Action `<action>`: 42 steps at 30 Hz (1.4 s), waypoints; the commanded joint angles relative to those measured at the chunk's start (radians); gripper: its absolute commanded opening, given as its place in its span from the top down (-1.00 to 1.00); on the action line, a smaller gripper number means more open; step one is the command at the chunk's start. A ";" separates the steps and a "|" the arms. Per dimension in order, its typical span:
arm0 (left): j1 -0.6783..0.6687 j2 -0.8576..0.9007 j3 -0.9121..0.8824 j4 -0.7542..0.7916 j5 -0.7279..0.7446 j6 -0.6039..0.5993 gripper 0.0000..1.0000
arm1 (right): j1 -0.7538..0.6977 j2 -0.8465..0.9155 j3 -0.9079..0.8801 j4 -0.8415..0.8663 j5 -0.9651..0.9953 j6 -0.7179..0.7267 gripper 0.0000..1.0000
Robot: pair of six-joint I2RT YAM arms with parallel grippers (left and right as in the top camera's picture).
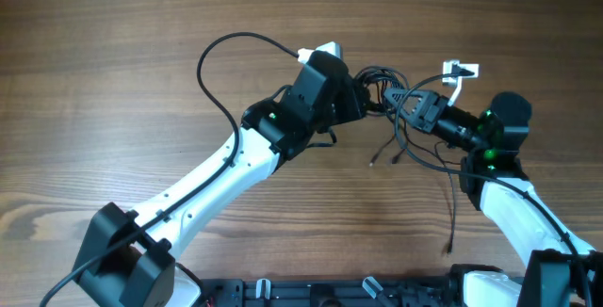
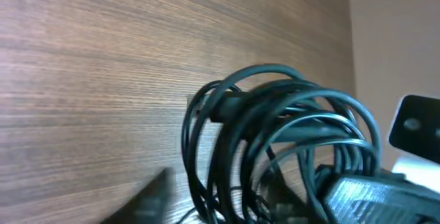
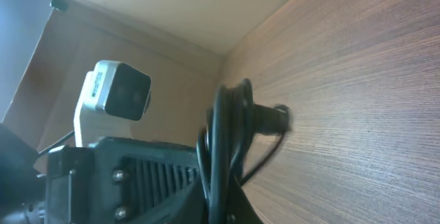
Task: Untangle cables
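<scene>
Overhead: the left gripper (image 1: 364, 102) and right gripper (image 1: 403, 103) meet at the knotted cables (image 1: 380, 79), centre-right. Left wrist: the coil sits between its jaws, but I cannot tell whether they grip. Right wrist: jaws pinched on a strand, so the next move is probably the right gripper opening and the left closing.

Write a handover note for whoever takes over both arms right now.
Left gripper: at the left side of the cable bundle; whether it grips is unclear.
Right gripper: shut, pinching the bundle's right side.
Cables: knotted between the grippers above the wooden table; loose strands trail toward the robot's base.
Done: bundle reached and held.
Left: pull the strands apart and lay each one separately.
</scene>
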 commanded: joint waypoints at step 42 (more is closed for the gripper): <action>0.041 -0.141 0.002 -0.087 0.079 0.719 0.92 | 0.159 -0.003 0.005 0.166 0.117 -0.367 -0.15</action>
